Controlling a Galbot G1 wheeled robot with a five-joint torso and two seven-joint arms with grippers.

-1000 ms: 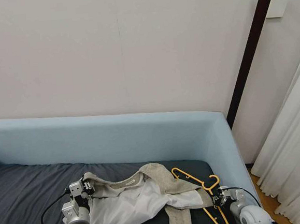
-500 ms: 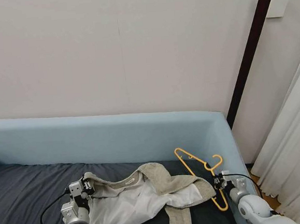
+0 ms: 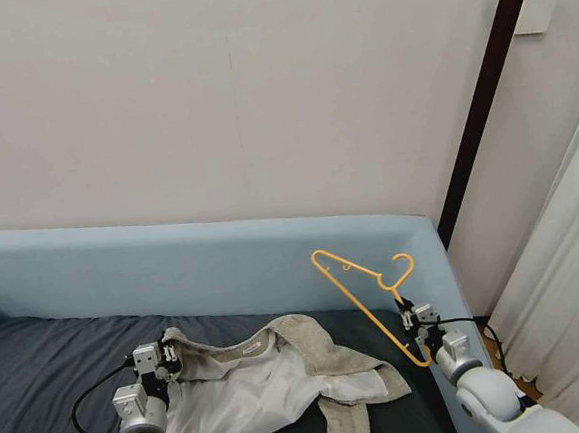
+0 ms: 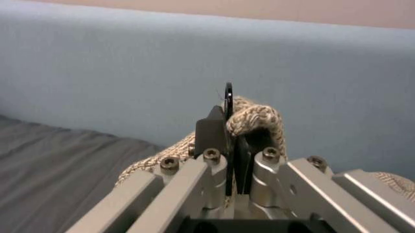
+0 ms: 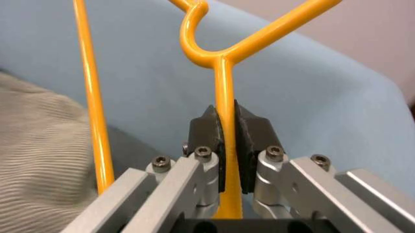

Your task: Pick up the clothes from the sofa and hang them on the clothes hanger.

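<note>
Sofa (image 3: 223,267): pale blue backrest and end wall, dark grey seat (image 3: 40,361). On the seat lies one garment (image 3: 283,383), beige knit with white lining, crumpled. In the head view it sits at 6 o'clock and spreads toward 4 o'clock. Its 9 o'clock edge is raised off the seat.

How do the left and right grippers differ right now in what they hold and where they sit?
The left gripper is shut on the knit edge of the garment; the right gripper is shut on one arm of the orange hanger. The left gripper sits raised above the sofa seat, its garment mostly lying there; the right gripper holds the hanger up, tilted, clear of the seat. Both are clamped on something.
</note>
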